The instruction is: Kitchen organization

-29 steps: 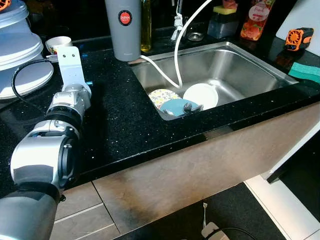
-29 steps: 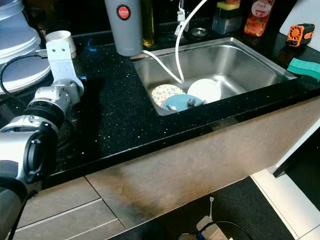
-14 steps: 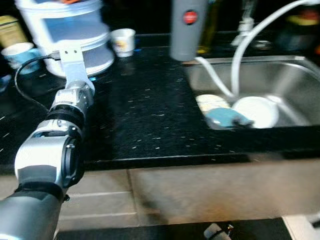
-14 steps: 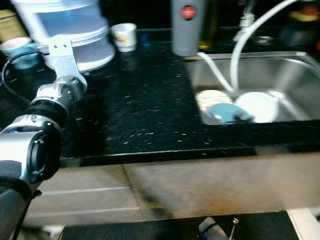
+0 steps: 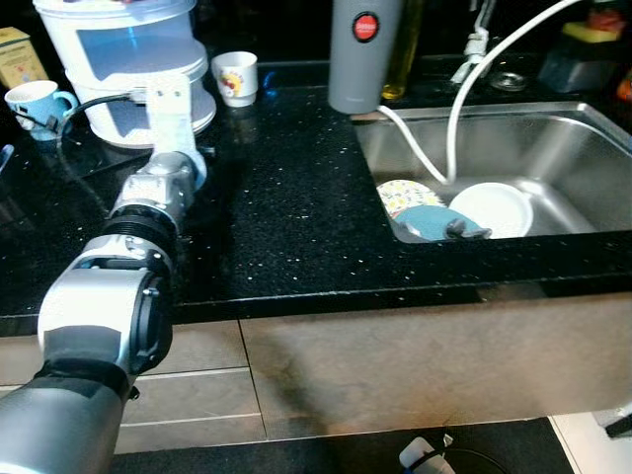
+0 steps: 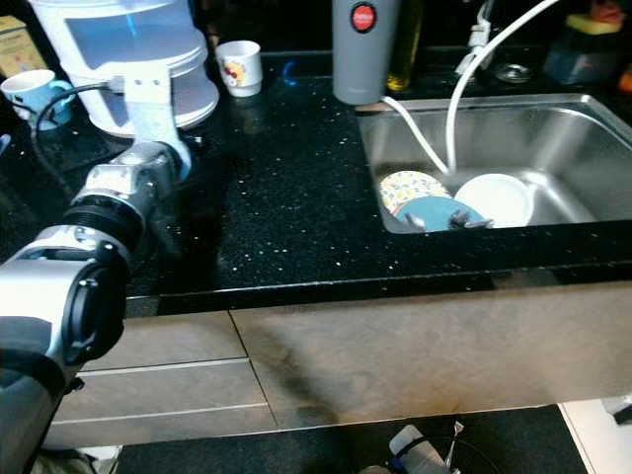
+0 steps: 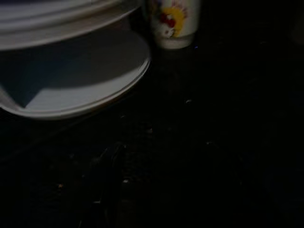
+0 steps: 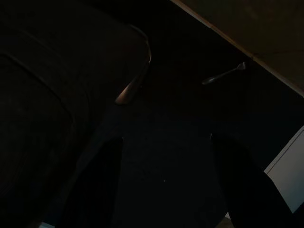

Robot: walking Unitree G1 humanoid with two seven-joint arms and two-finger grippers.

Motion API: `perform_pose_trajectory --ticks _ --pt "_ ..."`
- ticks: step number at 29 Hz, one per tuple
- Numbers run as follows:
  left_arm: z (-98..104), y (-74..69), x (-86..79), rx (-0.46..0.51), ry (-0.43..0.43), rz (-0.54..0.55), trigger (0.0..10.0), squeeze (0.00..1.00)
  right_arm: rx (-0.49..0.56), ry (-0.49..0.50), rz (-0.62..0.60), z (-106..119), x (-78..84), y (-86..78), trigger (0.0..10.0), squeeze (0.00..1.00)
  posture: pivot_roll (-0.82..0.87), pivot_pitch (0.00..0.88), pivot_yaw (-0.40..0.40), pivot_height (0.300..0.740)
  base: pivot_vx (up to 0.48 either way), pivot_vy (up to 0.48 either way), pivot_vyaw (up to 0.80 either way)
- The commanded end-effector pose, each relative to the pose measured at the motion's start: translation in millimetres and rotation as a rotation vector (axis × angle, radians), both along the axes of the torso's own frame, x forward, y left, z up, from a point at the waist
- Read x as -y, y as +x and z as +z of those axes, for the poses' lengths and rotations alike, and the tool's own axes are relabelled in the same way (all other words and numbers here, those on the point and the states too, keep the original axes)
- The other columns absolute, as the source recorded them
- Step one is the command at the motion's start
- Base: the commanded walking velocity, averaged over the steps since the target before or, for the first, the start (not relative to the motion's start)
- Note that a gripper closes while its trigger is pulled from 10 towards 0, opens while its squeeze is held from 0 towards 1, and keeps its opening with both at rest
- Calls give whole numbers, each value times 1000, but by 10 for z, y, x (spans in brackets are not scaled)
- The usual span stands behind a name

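Approach step: my left gripper (image 7: 156, 190) nears cartoon cup (image 5: 236, 77), upper left; finger spread probably indiscernible. Next, centre on cup.

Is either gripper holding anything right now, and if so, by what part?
Nothing is held. The left gripper hovers over bare countertop near the steamer and small cup; the right gripper hangs open toward the floor.
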State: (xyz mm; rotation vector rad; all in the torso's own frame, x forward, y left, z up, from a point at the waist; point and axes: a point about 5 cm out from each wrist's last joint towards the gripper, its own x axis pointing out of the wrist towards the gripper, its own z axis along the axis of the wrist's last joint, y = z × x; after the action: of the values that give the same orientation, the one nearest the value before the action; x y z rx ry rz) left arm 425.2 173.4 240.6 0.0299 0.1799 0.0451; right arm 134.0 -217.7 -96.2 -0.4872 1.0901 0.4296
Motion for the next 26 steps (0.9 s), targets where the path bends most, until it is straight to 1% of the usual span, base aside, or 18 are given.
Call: perform_pose_trajectory --ticks 1,7,8,12,19,26 --pt "10 7 29 4 15 -2 10000 0 0 4 -9 -3 0 -10 10000 0 -65 55 13 740 0 0 0" --pt "-87 -5 19 -21 -1 19 10000 0 2 5 -7 -4 0 -18 10000 0 -79 71 14 740 0 0 0" --pt "-115 -9 16 -29 -20 19 10000 0 2 6 -7 -5 2 -23 10000 0 -85 75 14 740 0 0 0" --pt "-178 -20 6 -43 -43 18 10000 0 1 7 -6 -10 10 -51 10000 0 -97 91 14 740 0 0 0" --pt "-196 -21 14 -45 -45 16 10000 0 -4 10 -10 -25 27 -125 10000 0 -116 124 15 740 0 0 0" --pt "-220 -21 69 -51 -43 -3 10000 0 -9 20 -16 -43 32 -210 10000 0 -128 154 15 740 0 0 0"
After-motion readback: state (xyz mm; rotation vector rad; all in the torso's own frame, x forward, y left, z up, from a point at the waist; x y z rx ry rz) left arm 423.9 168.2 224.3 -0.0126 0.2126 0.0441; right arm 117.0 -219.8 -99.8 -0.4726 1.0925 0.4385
